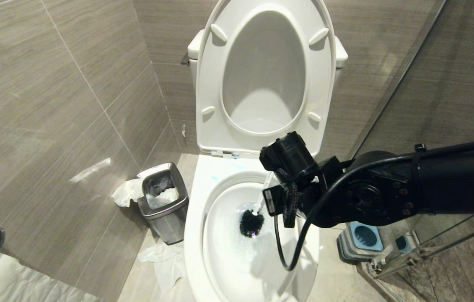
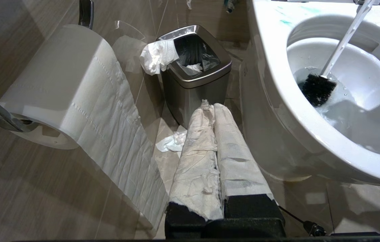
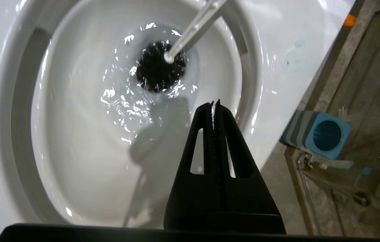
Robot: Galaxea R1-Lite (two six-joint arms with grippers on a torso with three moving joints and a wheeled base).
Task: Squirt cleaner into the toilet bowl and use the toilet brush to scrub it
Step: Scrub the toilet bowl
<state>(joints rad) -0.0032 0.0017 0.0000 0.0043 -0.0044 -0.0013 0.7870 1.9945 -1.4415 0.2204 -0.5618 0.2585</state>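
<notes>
The white toilet bowl (image 1: pixel 197 218) (image 2: pixel 270 67) (image 3: pixel 277 67) stands with seat and lid raised. The toilet brush (image 1: pixel 251 223) (image 2: pixel 317 89) (image 3: pixel 158 67) rests with its black bristle head in the water, and its white handle leans up toward the back rim. Turquoise smears of cleaner (image 1: pixel 213 178) (image 2: pixel 285 22) (image 3: pixel 299 43) mark the rim. My right gripper (image 1: pixel 281 205) (image 3: pixel 215 102) hangs over the bowl beside the handle, shut and empty. My left gripper (image 2: pixel 210 106), its fingers wrapped in white paper, is shut low beside the bowl's outer wall.
A steel-rimmed bin (image 1: pixel 163 201) (image 2: pixel 193 67) with tissue draped on its edge stands left of the toilet. Tissue (image 1: pixel 165 260) lies on the floor. A toilet roll (image 2: pixel 69 84) hangs nearby. The blue-and-grey brush holder (image 1: pixel 364 237) (image 3: pixel 324 134) sits right of the bowl by a glass partition.
</notes>
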